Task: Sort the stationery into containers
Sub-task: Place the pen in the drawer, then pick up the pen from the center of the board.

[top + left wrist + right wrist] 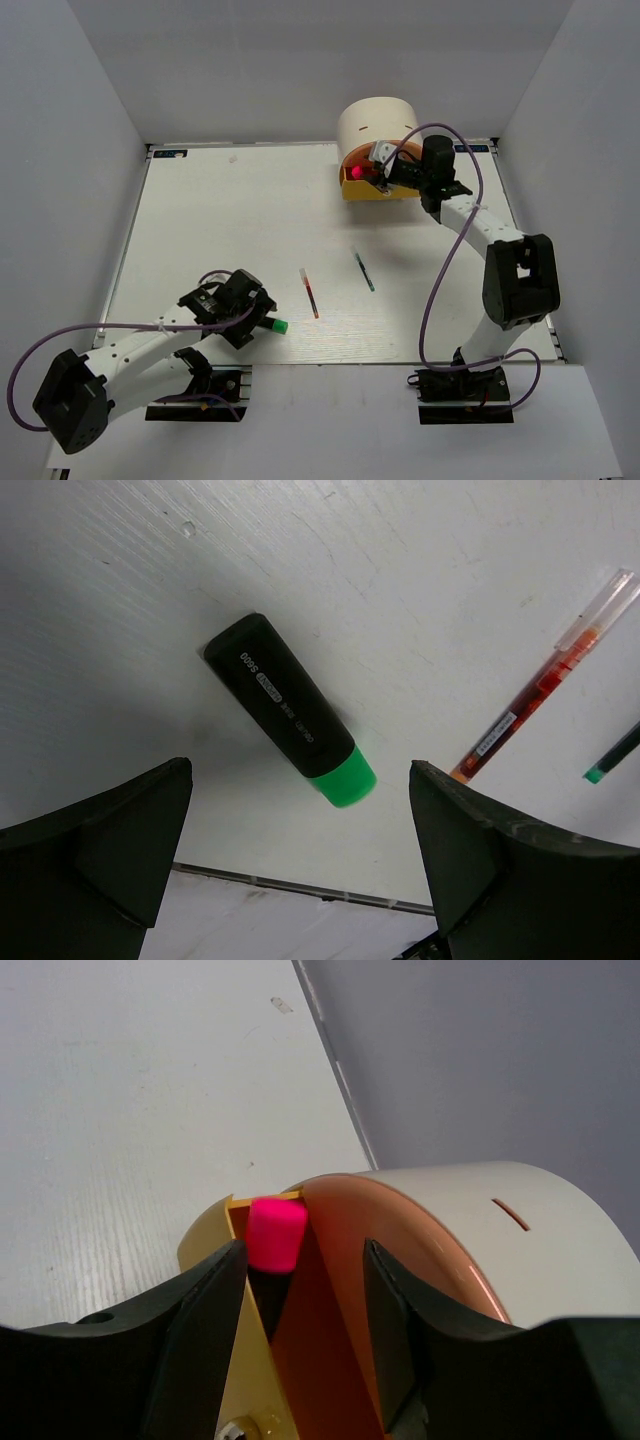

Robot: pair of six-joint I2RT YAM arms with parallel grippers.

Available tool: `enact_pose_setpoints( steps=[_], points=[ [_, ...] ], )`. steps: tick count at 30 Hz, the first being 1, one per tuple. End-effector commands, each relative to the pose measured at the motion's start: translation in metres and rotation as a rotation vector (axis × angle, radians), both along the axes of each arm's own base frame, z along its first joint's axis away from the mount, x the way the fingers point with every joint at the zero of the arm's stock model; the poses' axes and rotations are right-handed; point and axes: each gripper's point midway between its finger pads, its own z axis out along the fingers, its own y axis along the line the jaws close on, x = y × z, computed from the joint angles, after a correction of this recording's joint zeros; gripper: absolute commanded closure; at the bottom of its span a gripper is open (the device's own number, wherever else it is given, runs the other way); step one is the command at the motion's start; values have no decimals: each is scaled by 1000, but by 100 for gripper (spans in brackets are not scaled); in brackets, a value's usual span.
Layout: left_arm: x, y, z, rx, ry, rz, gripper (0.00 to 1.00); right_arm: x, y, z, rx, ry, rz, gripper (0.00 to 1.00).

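Observation:
A black highlighter with a green cap [290, 720] lies on the white table, just ahead of my left gripper [300, 770], which is open and holds nothing. In the top view its green cap [281, 326] and part of its black body show beside the left gripper [245, 315]. A red pen [309, 293] [540, 695] and a green pen [363, 271] [612, 760] lie mid-table. My right gripper [304, 1250] [385, 170] hangs open over the pulled-out yellow drawer [235, 1360] [380, 192] of the cream unit [377, 122]. A pink-capped highlighter [276, 1232] [356, 172] stands inside the drawer, against the left finger, ungripped.
The cream half-cylinder unit [480, 1230] stands at the table's far edge, against the grey back wall. Grey side walls enclose the table. The table's near edge with a metal strip [300, 888] runs just below the left gripper.

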Motion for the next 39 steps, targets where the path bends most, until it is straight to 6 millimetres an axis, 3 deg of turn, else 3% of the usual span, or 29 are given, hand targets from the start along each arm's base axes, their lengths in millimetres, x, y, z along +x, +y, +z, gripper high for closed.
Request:
enact_pose_setpoints(
  steps=[1,6,9,11,12,13,14,16,17,18,20,22,25,27,28,29,30,31,32,35,37,38,39],
  points=[
    [-3,1,-5,3,33,24,1,-15,-5,44,39,-113,11,44],
    [-4,-5,-9,-8,72,32,1,-22,-8,56,68,-92,6,42],
    [-5,-11,-15,-24,107,47,1,-35,-10,83,120,-91,-6,46],
    [-5,-14,-15,-29,126,57,1,-37,-14,88,150,-41,-45,56],
    [-4,-14,-16,-24,136,68,4,-46,-16,99,186,3,-64,76],
    [-1,-17,-14,-32,137,85,5,-49,-19,100,199,33,-76,84],
    [-3,-15,-18,-20,155,98,8,-57,-19,84,197,146,-91,89],
    [-1,-15,-16,-3,177,139,17,-78,-19,84,197,192,-63,94],
    [3,-18,-12,-3,178,139,18,-93,-20,58,175,285,-45,94],
    [2,-12,-13,27,197,168,18,-107,-22,68,186,268,-40,94],
    [4,-13,-14,57,230,180,18,-123,-26,45,178,313,-44,94],
    [1,-8,-16,105,264,185,20,-144,-33,40,189,312,-54,94],
    [0,-10,-22,131,305,198,21,-171,-41,10,174,382,-78,88],
    [0,-12,-24,132,318,196,25,-184,-46,12,182,382,-95,88],
    [1,-13,-26,134,321,196,29,-190,-47,-2,176,416,-99,87],
    [4,-15,-24,127,314,196,41,-193,-50,-5,179,424,-108,87],
    [5,-16,-24,130,317,196,46,-201,-51,3,191,393,-105,87],
    [5,-16,-27,139,326,197,50,-204,-54,-11,183,421,-122,87],
    [8,-19,-24,129,316,196,58,-209,-56,-9,192,410,-124,85],
    [18,-26,-15,121,277,174,67,-214,-63,-20,196,417,-172,85],
    [34,-33,-3,128,189,89,72,-218,-66,-21,203,400,-185,71],
    [53,-48,12,87,116,49,74,-221,-70,-38,184,448,-221,59],
    [65,-55,20,82,57,1,79,-222,-72,-36,201,449,-236,28]
  ],
)
